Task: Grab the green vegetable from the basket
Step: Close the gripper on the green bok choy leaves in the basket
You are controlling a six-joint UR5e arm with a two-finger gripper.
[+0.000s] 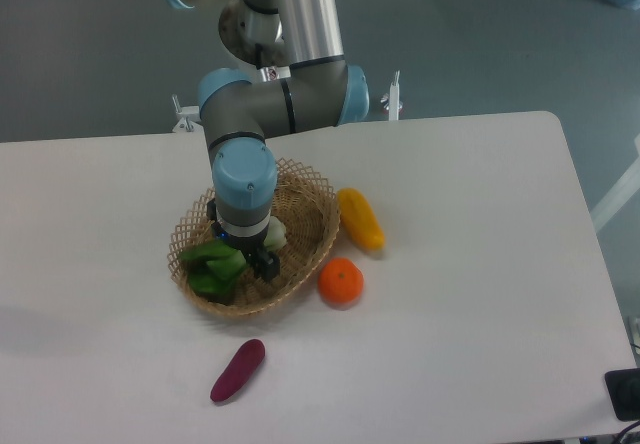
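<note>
White tabletop [470,264] fills most of the view, with grey floor behind it and the arm reaching down from the top edge into the basket [312,226], an oval wicker tray with a lattice rim sitting a little left of centre. Inside it lies the green vegetable [212,265], its dark leaves spread toward the basket's left end and its pale stem end pointing right, showing just beside the wrist. The gripper [256,258] is down among this, right at the junction of stem and leaves; one dark finger shows on the near side of the vegetable, while the wrist housing hides the other. From this angle I cannot tell whether the jaws are closed on the vegetable or only straddling it. By the look of it the task is at the grasp itself: the tool is low in the basket and on the target, but the vegetable rests on the weave, not yet lifted. The next move seems to call for a firm closure across the stem, then a straight rise that clears the rim without dragging the light basket along. Outside the basket, an orange fruit [341,281] sits just beside its right rim, a yellow vegetable [361,218] lies nearby, and a purple vegetable [238,370] lies well apart toward the front.
</note>
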